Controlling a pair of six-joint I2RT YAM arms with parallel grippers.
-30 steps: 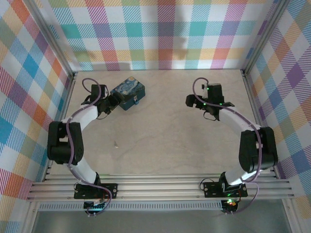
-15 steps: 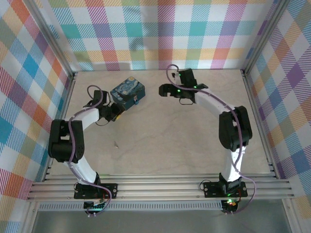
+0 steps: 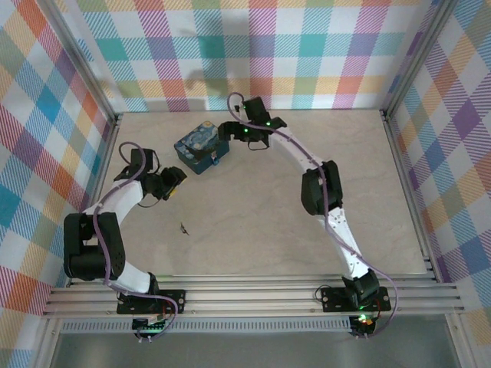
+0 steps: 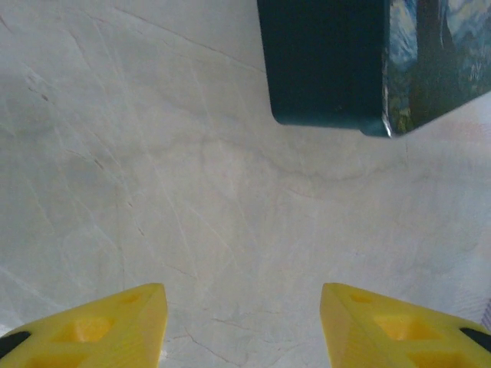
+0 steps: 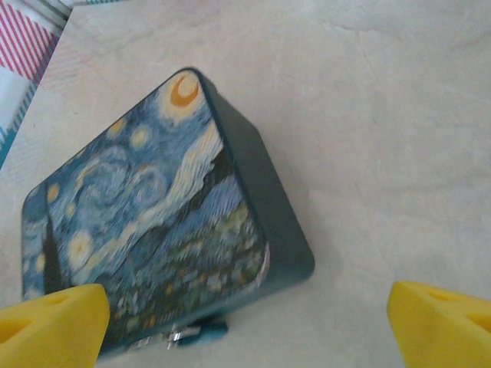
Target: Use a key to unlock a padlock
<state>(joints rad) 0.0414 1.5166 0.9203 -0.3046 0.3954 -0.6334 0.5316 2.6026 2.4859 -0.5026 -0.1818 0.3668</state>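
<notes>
You look down on a dark-blue box with a swirly night-sky lid, lying on a pale table. A small blue padlock sits at its near edge. Your right gripper spreads its yellow fingertips wide.

Bare tabletop is left in front of the box; its far-right corner is crowded by the right gripper, its near-left side by the left gripper.

No legible txt, labels, brands or nos. anywhere; box lid w/ painting only, no lettering.
</notes>
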